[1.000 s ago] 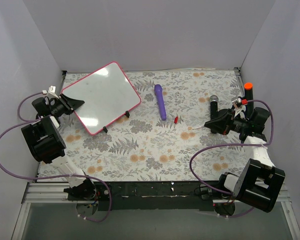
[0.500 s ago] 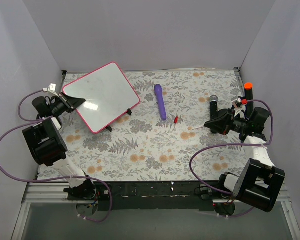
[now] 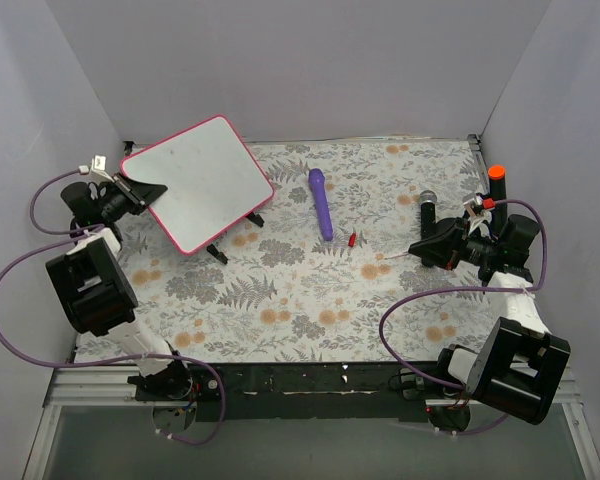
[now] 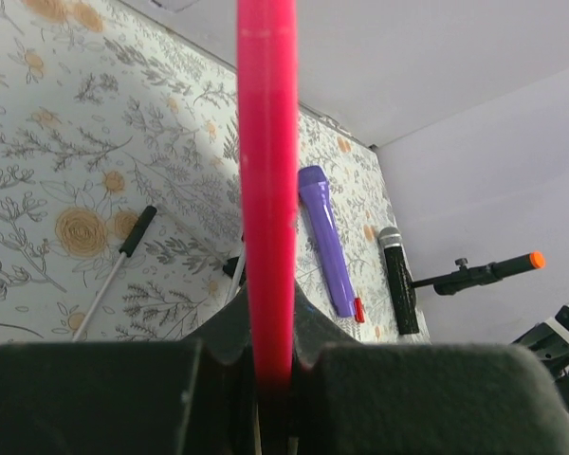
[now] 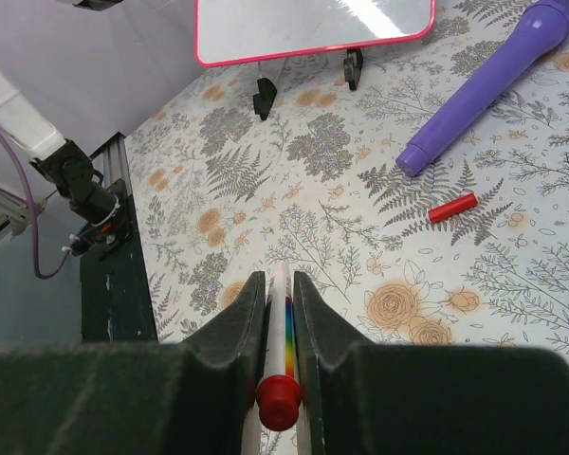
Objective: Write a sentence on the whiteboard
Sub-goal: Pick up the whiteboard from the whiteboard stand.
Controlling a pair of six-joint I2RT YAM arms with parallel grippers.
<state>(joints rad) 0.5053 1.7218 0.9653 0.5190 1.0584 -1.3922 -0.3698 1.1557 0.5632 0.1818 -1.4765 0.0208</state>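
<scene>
Left end effector [image 3: 138,190] clamped on the pink frame of the whiteboard [image 3: 195,180], board tilted at far left of the surface [image 3: 310,290]. Right end effector [image 5: 280,301] grasps a marker [image 5: 278,332], well apart from the board. Board face looks blank: sentence not yet begun, all writing left.

Both arms reach out with their claws closed.
The left claw [image 3: 140,193], near the tabletop's far-left corner, pinches the whiteboard [image 3: 195,180] by its rim. The right claw [image 3: 421,250], near the right edge, clamps a marker [image 5: 277,398].
</scene>
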